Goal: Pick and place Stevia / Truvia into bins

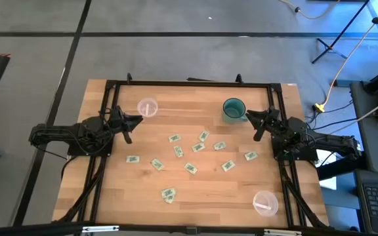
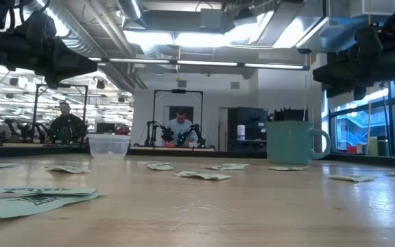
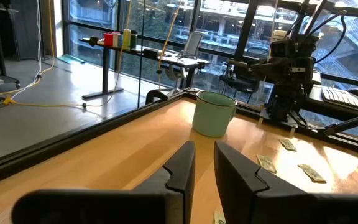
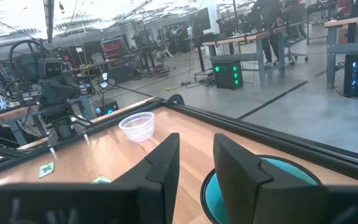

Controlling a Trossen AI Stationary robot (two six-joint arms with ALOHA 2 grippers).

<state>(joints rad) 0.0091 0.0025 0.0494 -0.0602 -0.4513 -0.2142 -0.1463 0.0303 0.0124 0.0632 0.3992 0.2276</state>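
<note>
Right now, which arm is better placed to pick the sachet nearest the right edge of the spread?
Right, probably. The right hand, open and empty, hangs beside the teal mug, nearer that sachet than the left hand is. The left hand, also open, waits across the table near the far clear cup.

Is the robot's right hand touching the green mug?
Apart. In the low view, a clear gap shows between the right hand and the teal-green ceramic mug with a handle.
</note>
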